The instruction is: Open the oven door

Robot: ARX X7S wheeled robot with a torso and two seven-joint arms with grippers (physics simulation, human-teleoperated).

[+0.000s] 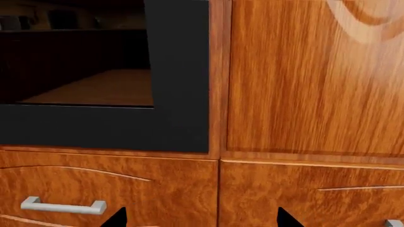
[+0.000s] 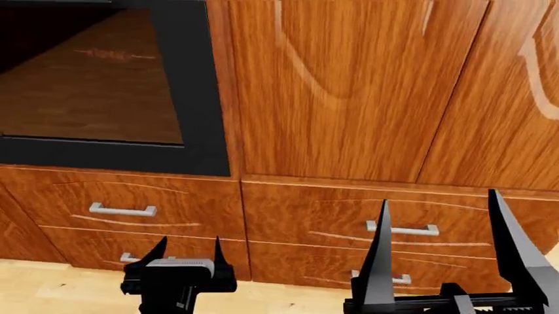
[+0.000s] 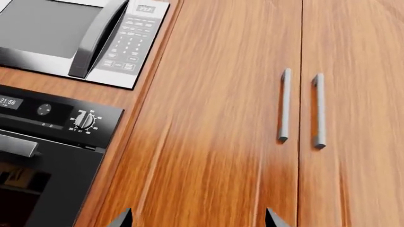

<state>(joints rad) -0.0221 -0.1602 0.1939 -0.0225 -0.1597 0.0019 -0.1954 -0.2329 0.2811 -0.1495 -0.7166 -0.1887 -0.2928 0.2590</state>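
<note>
Approaching: oven door (image 2: 196, 98) shut, handle (image 3: 16, 144) untouched.
Fingers: left gripper (image 2: 188, 252) and right gripper (image 2: 446, 229) both spread, empty.
Next: raise an arm to the handle.

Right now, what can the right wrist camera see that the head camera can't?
Only the right wrist view shows the microwave, the oven's control panel, the end of the oven handle and two tall cabinet handles. Only the head view shows the drawers under the oven and both grippers, left and right, open and touching nothing. Both show the black oven door shut, beside wooden cabinet doors.
</note>
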